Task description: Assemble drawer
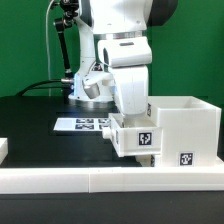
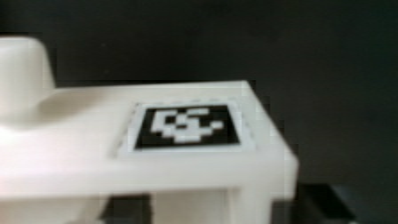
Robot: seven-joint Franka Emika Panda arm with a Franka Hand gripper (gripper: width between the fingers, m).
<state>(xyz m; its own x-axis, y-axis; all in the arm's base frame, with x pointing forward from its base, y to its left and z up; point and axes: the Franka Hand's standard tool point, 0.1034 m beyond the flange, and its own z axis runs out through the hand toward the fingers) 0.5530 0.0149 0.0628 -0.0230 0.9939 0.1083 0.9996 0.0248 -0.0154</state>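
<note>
In the exterior view a small white tray (image 1: 135, 137) with a black-and-white tag stands against the left side of the large white box housing (image 1: 188, 125), at the table's front. My gripper (image 1: 128, 117) comes down onto the tray from above, its fingertips hidden behind the tray's wall. In the wrist view the tray's tagged face (image 2: 183, 127) takes up the lower left of the picture, with a rounded white knob (image 2: 18, 70) beside it. My gripper (image 2: 214, 208) has dark fingers (image 2: 128, 208) on either side of a white wall of the tray, part open. A second tray is not in view.
The marker board (image 1: 84, 123) lies flat on the black table behind the tray. A low white rail (image 1: 90, 181) runs along the front edge. A white part (image 1: 3, 148) shows at the exterior view's left edge. A black stand (image 1: 64, 40) rises at the back.
</note>
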